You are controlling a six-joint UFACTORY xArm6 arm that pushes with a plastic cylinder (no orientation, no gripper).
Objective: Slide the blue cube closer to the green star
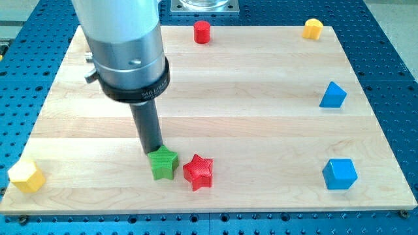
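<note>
The blue cube [339, 173] sits near the view's bottom right of the wooden board [261, 98]. The green star [163, 163] lies at the view's bottom centre-left, with a red star [198, 172] touching or almost touching its right side. My tip [153, 152] stands at the green star's upper left edge, touching it or very close. The blue cube is far to the right of my tip.
A second blue block [333, 95], wedge-like, is at the right edge. A red cylinder [202, 31] and a yellow block [313, 29] sit along the top edge. Another yellow block [27, 175] sits at the bottom left corner.
</note>
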